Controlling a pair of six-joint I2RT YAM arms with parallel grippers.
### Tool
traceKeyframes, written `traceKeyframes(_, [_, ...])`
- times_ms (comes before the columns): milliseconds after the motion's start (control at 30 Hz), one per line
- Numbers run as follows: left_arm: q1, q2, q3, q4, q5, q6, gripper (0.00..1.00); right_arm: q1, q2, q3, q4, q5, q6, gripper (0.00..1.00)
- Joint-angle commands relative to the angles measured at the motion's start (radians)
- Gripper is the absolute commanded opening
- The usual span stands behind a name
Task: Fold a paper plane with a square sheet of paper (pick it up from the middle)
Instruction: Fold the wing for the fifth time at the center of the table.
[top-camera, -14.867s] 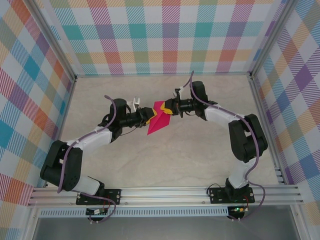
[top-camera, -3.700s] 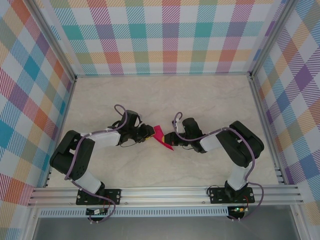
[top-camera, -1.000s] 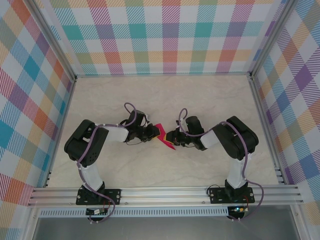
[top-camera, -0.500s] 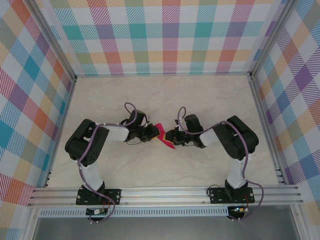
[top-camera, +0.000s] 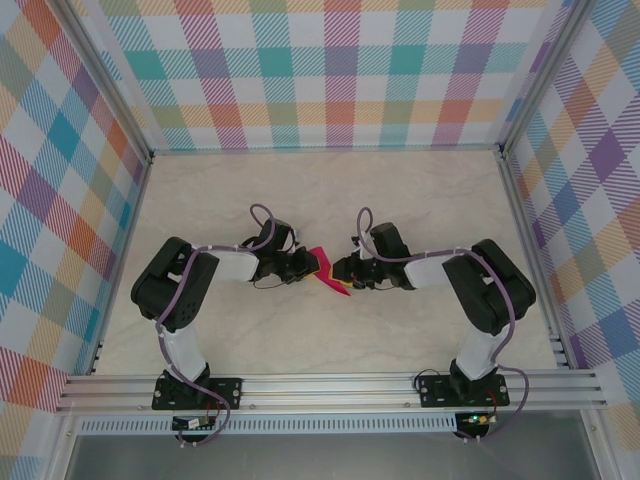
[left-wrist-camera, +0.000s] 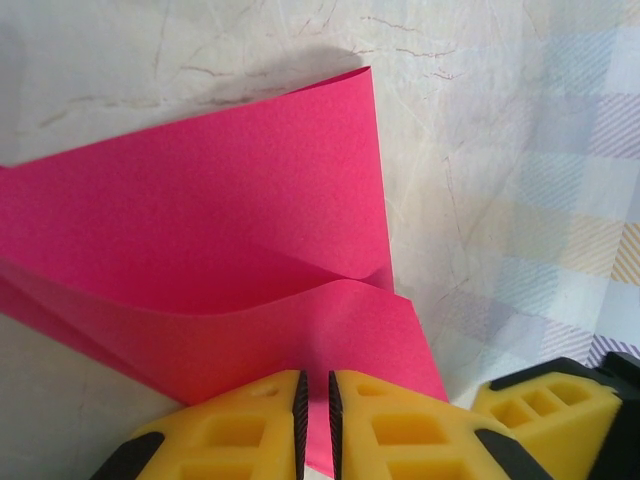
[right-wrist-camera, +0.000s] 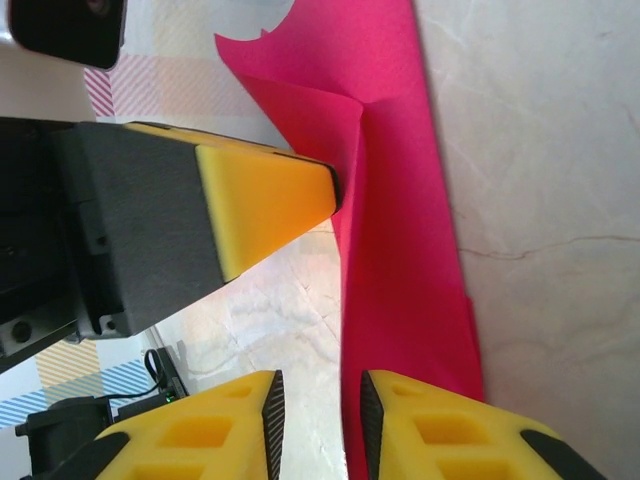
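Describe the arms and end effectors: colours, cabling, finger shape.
Left arm and right arm: black joint housings, white links, a purple cable along each. Left end effector and right end effector: yellow wedge fingers with moulded recesses, black bodies.

We show the paper (left-wrist-camera: 200, 230) in one plain magenta-pink, unpatterned, darker where its layers shade one another. We mark the left fingers (left-wrist-camera: 400, 430) and the right fingers (right-wrist-camera: 440, 430) as bright yellow; in the right wrist view one left finger carries a dark grey backing. The surface (top-camera: 400, 200) is cream with faint grey-brown marble veins. The walls (top-camera: 340, 70) bear a pastel plaid of teal, orange, purple, pink and yellow bands on white. The arms (top-camera: 230, 268) are black at the joints and white along the links, with purple cables (top-camera: 258, 212). The rail (top-camera: 330, 385) is silver.
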Motion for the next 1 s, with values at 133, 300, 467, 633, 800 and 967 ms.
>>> traceKeyframes(133, [-0.013,0.020,0.013,-0.036,-0.012,0.020,0.16,-0.003,-0.048,0.029,-0.172,-0.004,-0.104,0.29])
traceKeyframes(300, [-0.015,0.019,0.012,-0.032,-0.010,0.019,0.16,-0.004,-0.030,0.039,-0.197,-0.010,-0.121,0.29])
traceKeyframes(467, [-0.013,0.019,0.014,-0.034,-0.005,0.020,0.16,-0.003,0.006,0.055,-0.210,-0.011,-0.130,0.23])
traceKeyframes(633, [-0.013,0.019,0.019,-0.039,-0.004,0.022,0.16,-0.003,0.031,0.058,-0.209,-0.004,-0.132,0.19])
traceKeyframes(800, [-0.013,0.019,0.026,-0.047,-0.006,0.027,0.16,-0.005,0.046,0.052,-0.210,-0.001,-0.132,0.14])
traceKeyframes(967, [-0.013,0.021,0.038,-0.060,-0.011,0.035,0.16,-0.013,0.060,0.045,-0.206,-0.016,-0.120,0.12])
